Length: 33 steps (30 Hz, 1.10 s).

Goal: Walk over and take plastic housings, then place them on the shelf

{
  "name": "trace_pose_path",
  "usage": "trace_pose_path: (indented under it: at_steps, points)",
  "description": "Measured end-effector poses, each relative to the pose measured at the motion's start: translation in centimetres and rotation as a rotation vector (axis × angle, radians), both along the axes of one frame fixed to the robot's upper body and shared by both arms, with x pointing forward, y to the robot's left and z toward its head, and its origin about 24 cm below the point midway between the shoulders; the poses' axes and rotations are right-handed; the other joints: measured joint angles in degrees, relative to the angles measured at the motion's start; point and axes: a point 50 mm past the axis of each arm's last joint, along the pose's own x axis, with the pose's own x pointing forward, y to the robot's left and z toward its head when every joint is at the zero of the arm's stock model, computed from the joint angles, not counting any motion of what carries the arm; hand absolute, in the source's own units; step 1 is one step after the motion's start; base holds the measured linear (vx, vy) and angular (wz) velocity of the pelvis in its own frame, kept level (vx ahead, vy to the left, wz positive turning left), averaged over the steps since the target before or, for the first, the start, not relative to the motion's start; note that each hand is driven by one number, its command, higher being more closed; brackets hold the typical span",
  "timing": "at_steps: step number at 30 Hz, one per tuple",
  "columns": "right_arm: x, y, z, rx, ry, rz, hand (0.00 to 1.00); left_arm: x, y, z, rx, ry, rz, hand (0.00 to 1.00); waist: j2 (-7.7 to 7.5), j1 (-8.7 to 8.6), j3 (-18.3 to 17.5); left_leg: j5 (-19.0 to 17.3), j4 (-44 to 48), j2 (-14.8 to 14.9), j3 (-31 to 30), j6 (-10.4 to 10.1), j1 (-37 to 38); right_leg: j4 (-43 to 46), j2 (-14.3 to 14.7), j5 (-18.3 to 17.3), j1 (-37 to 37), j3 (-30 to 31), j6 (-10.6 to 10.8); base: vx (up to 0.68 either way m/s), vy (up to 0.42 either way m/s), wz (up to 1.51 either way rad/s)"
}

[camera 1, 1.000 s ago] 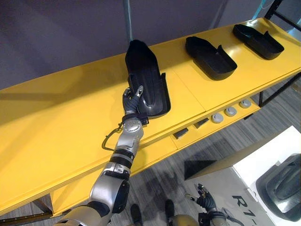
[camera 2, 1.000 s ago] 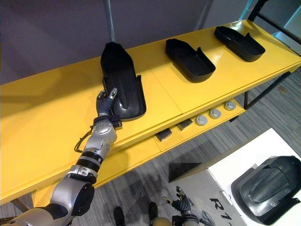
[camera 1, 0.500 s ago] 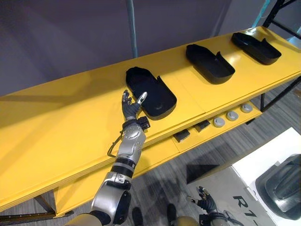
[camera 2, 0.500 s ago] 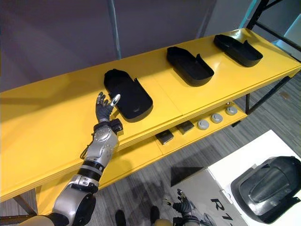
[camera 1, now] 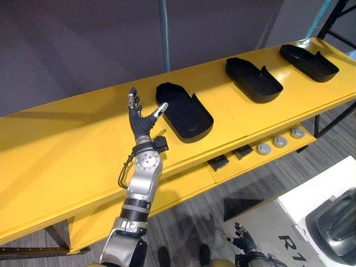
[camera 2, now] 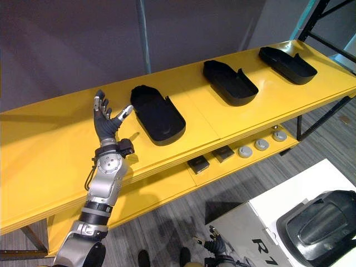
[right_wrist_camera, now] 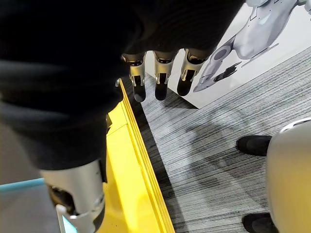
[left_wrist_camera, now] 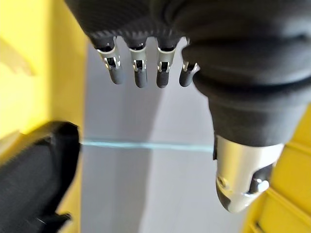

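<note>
Three black plastic housings lie in a row on the yellow shelf (camera 1: 67,144): a near one (camera 1: 185,113), a middle one (camera 1: 253,79) and a far one (camera 1: 309,62). My left hand (camera 1: 140,119) is raised just left of the near housing, open with its fingers (left_wrist_camera: 140,68) spread, touching nothing. The housing's end (left_wrist_camera: 34,179) shows beside it in the left wrist view. My right hand (camera 1: 243,243) hangs low by the floor, fingers (right_wrist_camera: 156,80) straight and empty. A further housing (camera 2: 320,223) rests on a white box at the lower right.
A lower yellow ledge under the shelf carries round grey parts (camera 1: 280,142) and small dark blocks (camera 1: 218,162). A grey pole (camera 1: 164,33) rises behind the shelf before a grey wall. The white box (camera 1: 311,194) stands on the carpet at the right.
The near housing, tipped up in my left hand a second ago, now lies flat on the shelf. My left hand has let go and drawn back to the left and upward.
</note>
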Motion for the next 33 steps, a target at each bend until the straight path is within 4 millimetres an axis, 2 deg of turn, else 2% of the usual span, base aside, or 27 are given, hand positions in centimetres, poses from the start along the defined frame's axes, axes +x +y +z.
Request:
trace_pose_path:
  at_steps: [4, 7, 10, 16, 23, 28, 33]
  points:
    - [-0.2, -0.1, -0.1, 0.001, 0.01, 0.006, 0.0, -1.4, -2.5, -0.1, 0.123, -0.043, -0.16, 1.0, 0.15, 0.08, -0.09, 0.02, -0.03, -0.03, -0.11, 0.03, -0.03, 0.0, -0.01, 0.01, -0.01, -0.03, 0.02, -0.04, 0.004, 0.01]
    - [-0.4, -0.1, -0.3, 0.006, 0.025, 0.011, 0.0, -2.3, -4.9, -0.9, 0.193, -0.043, -0.325, 1.0, 0.65, -0.02, -0.11, 0.03, -0.06, -0.05, -0.12, 0.06, -0.04, 0.0, 0.01, 0.02, -0.05, -0.12, 0.03, -0.04, -0.001, 0.0]
    - [-0.3, -0.1, -0.3, 0.009, 0.023, 0.015, 0.0, -2.7, -5.4, -1.9, 0.219, -0.012, -0.385, 1.0, 1.0, -0.56, -0.19, 0.05, -0.07, -0.02, -0.01, 0.09, 0.01, -0.05, 0.04, 0.03, -0.04, -0.22, 0.05, -0.03, -0.004, -0.02]
    - [0.1, 0.0, -0.5, 0.011, 0.034, 0.019, 0.0, -2.4, -6.0, -3.8, 0.32, 0.058, -0.453, 1.0, 0.95, -0.57, -0.14, 0.04, -0.09, -0.01, -0.12, 0.09, 0.17, -1.23, 0.1, 0.31, 0.8, -0.9, 0.1, -0.03, -0.004, 0.03]
    - [0.5, 0.0, -0.4, 0.01, 0.024, 0.02, 0.0, -1.1, -5.7, -5.7, 0.463, 0.142, -0.419, 1.0, 0.84, -1.05, 1.47, 0.02, -0.09, 0.08, 0.19, 0.05, -0.16, -2.07, 0.27, 0.8, 0.74, -0.73, 0.07, -0.01, -0.001, -0.01]
    - [1.8, 0.1, 0.1, 0.009, -0.008, 0.029, 0.0, 0.3, -5.9, -5.2, 0.537, 0.147, -0.404, 1.0, 0.86, -1.18, 3.14, -0.01, -0.08, 0.26, 1.21, 0.0, -1.66, -2.02, 0.38, 1.26, -1.27, 0.44, 0.09, -0.04, 0.004, -0.12]
    - [2.2, -0.1, 0.4, 0.006, -0.026, 0.022, 0.0, 1.1, -7.9, -3.9, 0.637, 0.106, -0.458, 1.0, 0.59, -1.77, 4.17, 0.1, 0.17, 0.25, 1.84, 0.05, -3.74, -1.58, 0.37, 1.42, -3.73, 1.4, 0.02, -0.01, -0.001, -0.08]
